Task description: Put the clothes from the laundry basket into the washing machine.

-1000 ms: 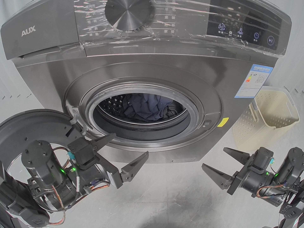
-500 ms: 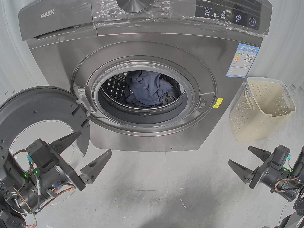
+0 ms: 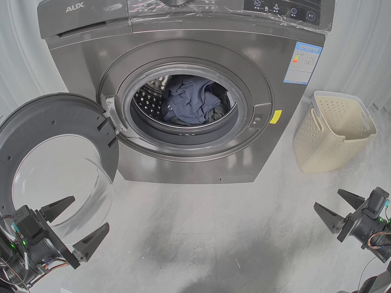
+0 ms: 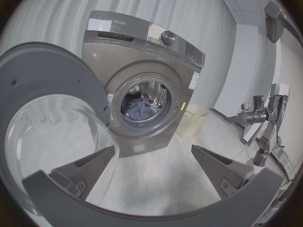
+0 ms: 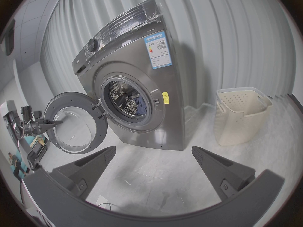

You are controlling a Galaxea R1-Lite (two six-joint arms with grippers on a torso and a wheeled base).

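Note:
The grey washing machine (image 3: 183, 37) stands ahead with its round door (image 3: 53, 127) swung wide to the left. Dark blue clothes (image 3: 189, 100) lie inside the drum, also seen as clothes (image 4: 135, 108) and clothes (image 5: 140, 104) from the wrists. The cream laundry basket (image 3: 334, 133) stands on the floor to the machine's right; its inside looks bare. My left gripper (image 3: 75, 216) hangs open low at the left, just in front of the door glass, holding nothing. My right gripper (image 3: 338, 206) is open low at the right, below the basket, with nothing in it.
Pale grey floor (image 3: 211, 232) stretches between me and the machine. White curtains (image 5: 227, 32) run behind the machine and the basket (image 5: 241, 114). The open door (image 4: 47, 89) juts out close to the left gripper (image 4: 153, 156).
The head view has drawn back from the machine, which now looks smaller and higher. Both grippers sit farther out to the sides, the left one also lower in the view, still open.

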